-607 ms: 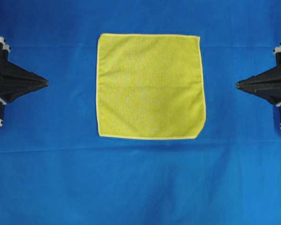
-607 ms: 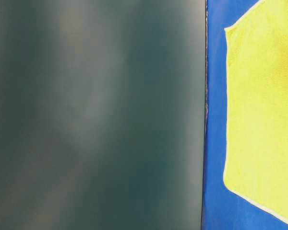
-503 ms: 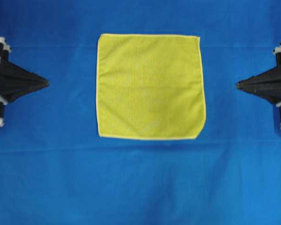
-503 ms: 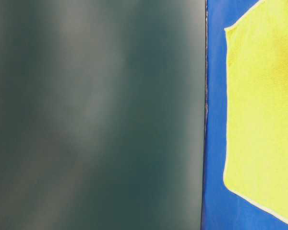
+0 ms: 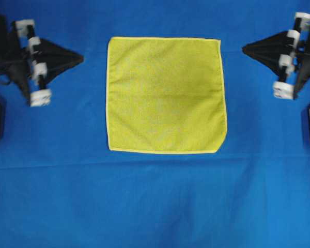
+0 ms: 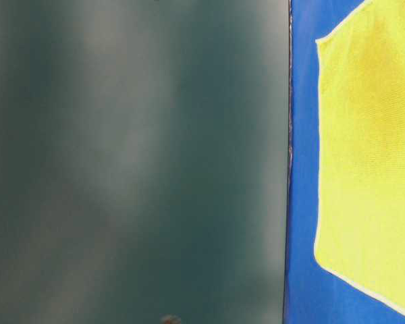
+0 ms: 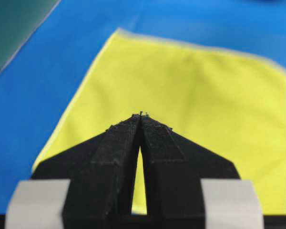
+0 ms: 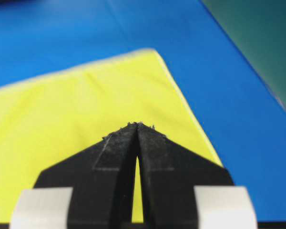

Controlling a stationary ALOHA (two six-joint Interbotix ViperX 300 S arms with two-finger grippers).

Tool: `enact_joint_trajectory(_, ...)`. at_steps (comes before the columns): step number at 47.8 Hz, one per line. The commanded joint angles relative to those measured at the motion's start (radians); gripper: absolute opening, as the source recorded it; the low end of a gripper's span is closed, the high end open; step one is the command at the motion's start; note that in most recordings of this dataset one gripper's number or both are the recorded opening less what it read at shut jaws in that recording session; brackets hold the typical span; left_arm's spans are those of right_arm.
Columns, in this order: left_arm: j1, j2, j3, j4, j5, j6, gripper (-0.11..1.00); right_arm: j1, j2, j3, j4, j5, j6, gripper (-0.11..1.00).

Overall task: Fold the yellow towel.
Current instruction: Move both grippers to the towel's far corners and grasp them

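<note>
We see the towel (image 5: 166,95) lying flat and unfolded on the blue cloth (image 5: 155,201) that covers the bench, a little far of centre in the overhead view. All four of its pale hems show, and its corners are rounded.

Our left tool (image 5: 80,58) sits to the left of the towel, level with its far half and near the far left corner, its tip pointing toward the towel but apart from it. Its jaws are clenched tip to tip on nothing, as the left wrist view (image 7: 141,114) shows.

Our right tool (image 5: 245,49) mirrors it on the right, near the far right corner, also clear of the towel. Its jaws too are clenched and empty in the right wrist view (image 8: 138,124).

The table-level view is mostly blocked by a blurred dark green surface (image 6: 135,162); only a strip of cloth and part of the towel (image 6: 371,155) show at its right.
</note>
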Motion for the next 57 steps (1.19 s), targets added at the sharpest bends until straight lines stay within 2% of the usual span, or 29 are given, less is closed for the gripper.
enact_joint_trajectory(1, 0.051, 0.069, -0.038, -0.002, -0.020, 0.002, 0.07, -0.043, 0.061, -0.035, 0.000, -0.012, -0.002, 0.01)
enact_joint_trajectory(5, 0.095, 0.146, -0.058, -0.002, -0.044, 0.005, 0.30, -0.089, 0.140, -0.055, -0.008, -0.028, -0.006, 0.03)
enact_joint_trajectory(8, 0.123, 0.199, -0.074, 0.000, -0.064, 0.009, 0.49, -0.121, 0.199, -0.074, -0.014, -0.031, -0.006, 0.17)
enact_joint_trajectory(12, 0.160, 0.270, -0.097, 0.000, -0.086, 0.018, 0.73, -0.164, 0.288, -0.103, -0.023, -0.031, -0.008, 0.42)
enact_joint_trajectory(15, 0.184, 0.327, -0.120, 0.000, -0.094, 0.038, 0.83, -0.193, 0.367, -0.129, -0.040, -0.035, -0.011, 0.55)
enact_joint_trajectory(17, 0.198, 0.365, -0.135, 0.000, -0.100, 0.049, 0.83, -0.204, 0.411, -0.143, -0.052, -0.043, -0.011, 0.58)
enact_joint_trajectory(21, 0.227, 0.449, -0.169, 0.000, -0.118, 0.071, 0.82, -0.222, 0.495, -0.172, -0.074, -0.067, -0.011, 0.55)
enact_joint_trajectory(36, 0.272, 0.692, -0.255, 0.000, -0.167, 0.075, 0.83, -0.264, 0.752, -0.262, -0.109, -0.091, -0.014, 0.53)
enact_joint_trajectory(44, 0.273, 0.764, -0.279, 0.000, -0.166, 0.077, 0.82, -0.272, 0.807, -0.279, -0.114, -0.086, -0.014, 0.53)
enact_joint_trajectory(52, 0.275, 0.775, -0.281, 0.000, -0.144, 0.089, 0.78, -0.272, 0.810, -0.275, -0.120, -0.084, -0.014, 0.52)
enact_joint_trajectory(54, 0.273, 0.775, -0.281, 0.000, -0.129, 0.095, 0.75, -0.272, 0.810, -0.276, -0.124, -0.083, -0.015, 0.52)
enact_joint_trajectory(57, 0.275, 0.775, -0.284, 0.000, -0.107, 0.104, 0.64, -0.273, 0.810, -0.276, -0.133, -0.081, -0.015, 0.47)
